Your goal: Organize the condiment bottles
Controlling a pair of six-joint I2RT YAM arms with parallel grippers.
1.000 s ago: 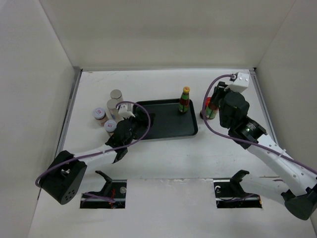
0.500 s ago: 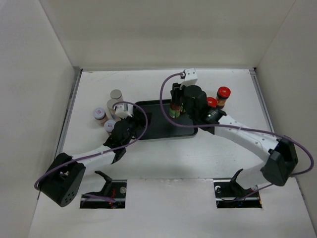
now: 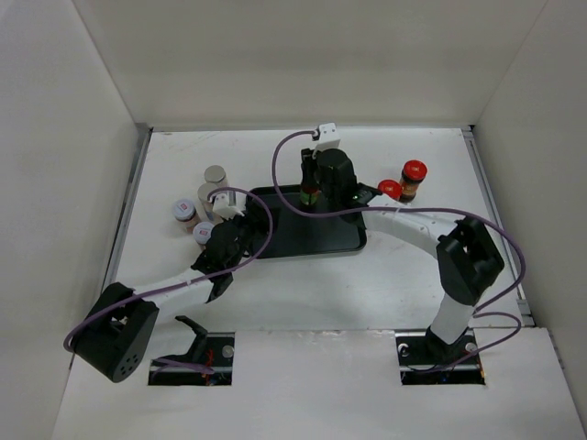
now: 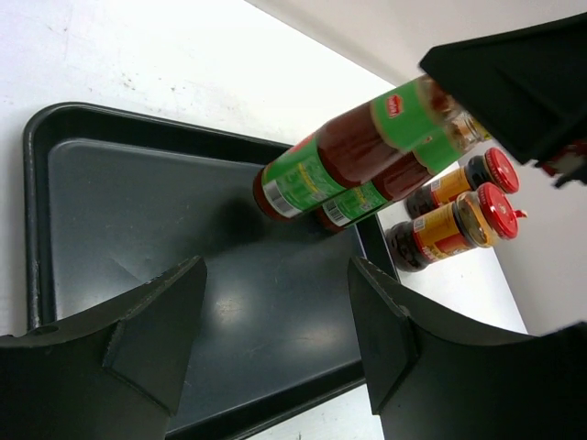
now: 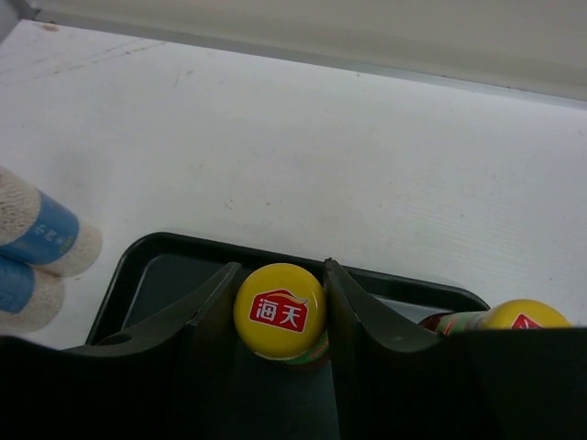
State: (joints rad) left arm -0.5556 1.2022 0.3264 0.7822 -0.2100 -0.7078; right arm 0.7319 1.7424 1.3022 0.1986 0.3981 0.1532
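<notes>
My right gripper (image 3: 314, 190) (image 5: 281, 269) is shut on the yellow cap of a slim dark bottle (image 5: 279, 310) (image 4: 341, 149), held upright with its base at the floor of the black tray (image 3: 289, 243) (image 4: 128, 211). A second yellow-capped bottle (image 5: 519, 318) (image 4: 371, 199) stands just beside it on the tray. Two red-lidded jars (image 3: 414, 172) (image 3: 390, 189) (image 4: 477, 172) (image 4: 451, 225) stand right of the tray. Two silver-lidded shakers (image 3: 215, 174) (image 3: 208, 193) and two white-lidded jars (image 3: 184, 211) (image 3: 203, 231) stand left of it. My left gripper (image 3: 240, 235) (image 4: 275, 280) is open and empty over the tray's left front edge.
White walls enclose the table on three sides. The right arm (image 3: 413, 220) stretches across the tray's right end. Two pale containers with blue labels (image 5: 37, 234) show at the left edge of the right wrist view.
My right arm has swung left from beside the tray's right edge, carrying the yellow-capped bottle over the tray to the left of the other bottle. The left gripper has barely moved.
</notes>
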